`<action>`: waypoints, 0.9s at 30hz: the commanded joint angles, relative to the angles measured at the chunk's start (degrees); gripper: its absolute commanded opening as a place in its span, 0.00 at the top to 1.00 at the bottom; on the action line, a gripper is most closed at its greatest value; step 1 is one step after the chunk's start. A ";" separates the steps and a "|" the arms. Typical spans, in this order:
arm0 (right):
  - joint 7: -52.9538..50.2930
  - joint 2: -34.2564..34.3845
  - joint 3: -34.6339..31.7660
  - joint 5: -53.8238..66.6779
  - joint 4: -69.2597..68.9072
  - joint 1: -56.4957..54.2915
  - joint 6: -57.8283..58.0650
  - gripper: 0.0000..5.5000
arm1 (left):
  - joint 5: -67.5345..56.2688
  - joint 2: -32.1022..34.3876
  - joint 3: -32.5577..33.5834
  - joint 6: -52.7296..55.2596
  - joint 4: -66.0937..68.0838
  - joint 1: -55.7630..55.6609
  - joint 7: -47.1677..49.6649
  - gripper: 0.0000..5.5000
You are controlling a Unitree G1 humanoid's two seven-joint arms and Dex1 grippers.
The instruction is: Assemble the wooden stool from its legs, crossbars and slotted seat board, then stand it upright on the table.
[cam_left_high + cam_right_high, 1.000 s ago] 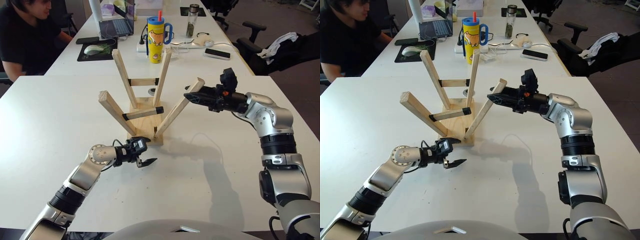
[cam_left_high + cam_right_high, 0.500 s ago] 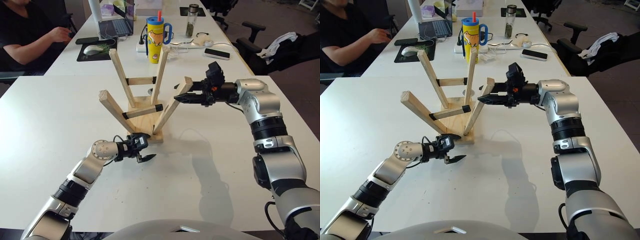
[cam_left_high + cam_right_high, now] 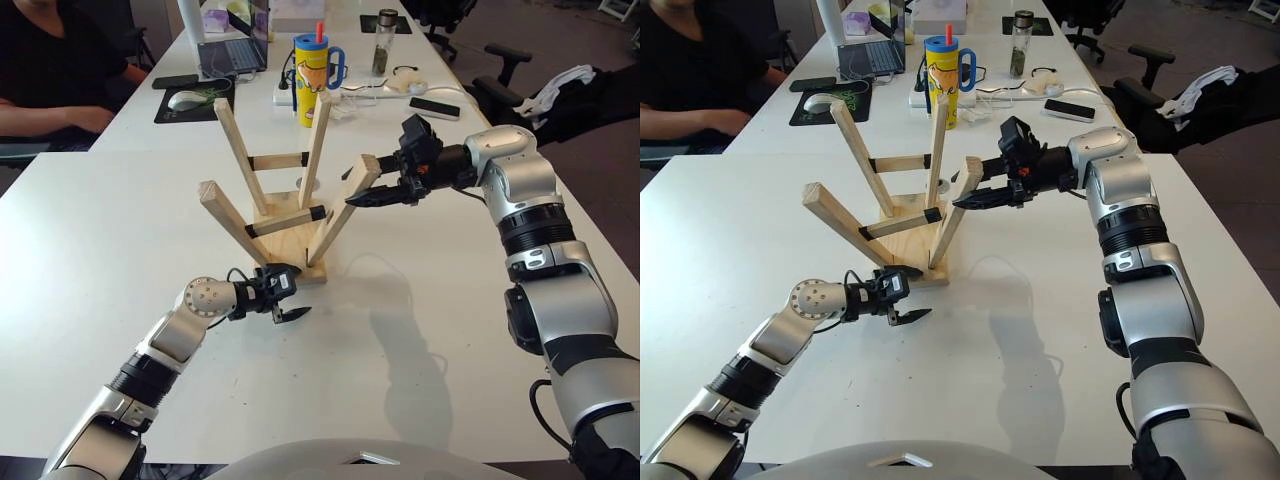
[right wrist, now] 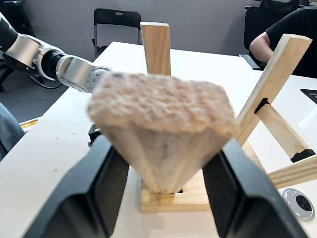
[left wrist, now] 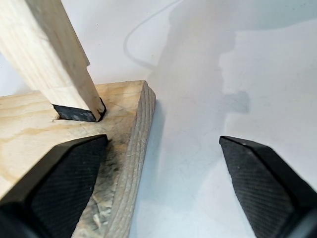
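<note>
The wooden stool stands upside down, its slotted seat board [image 3: 290,250] flat on the white table [image 3: 440,330] and its legs pointing up. One crossbar joins the two back legs; the near crossbar's right end is free. My right gripper [image 3: 362,192] is shut on the top end of the near right leg [image 3: 342,215], which leans outward from its slot; the right wrist view has that leg end [image 4: 163,119] squeezed between both fingers [image 4: 106,183]. My left gripper [image 3: 288,306] is open low at the board's near corner, one finger [image 5: 59,168] over the board [image 5: 124,148], the other over bare table.
On the table behind stand a yellow cup [image 3: 310,80], a laptop [image 3: 232,48], a mouse [image 3: 186,98], a phone [image 3: 433,107] and a bottle [image 3: 387,35]. A googly eye [image 3: 303,183] sits behind the stool. Open table lies to the right and front.
My right gripper has swung left with the leg's top end, tilting that leg more upright. The left gripper has crept slightly closer to the board's corner.
</note>
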 commanded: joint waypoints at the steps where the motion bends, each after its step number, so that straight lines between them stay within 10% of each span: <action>1: 0.40 -1.36 0.78 -0.47 1.49 -1.80 1.04 0.62 | 3.12 1.08 -2.33 2.13 4.98 2.59 -1.35 0.24; 27: -6.38 -5.93 -8.73 6.92 -12.49 8.66 10.14 0.62 | 1.15 16.61 -8.14 -4.61 12.72 3.84 -24.32 0.24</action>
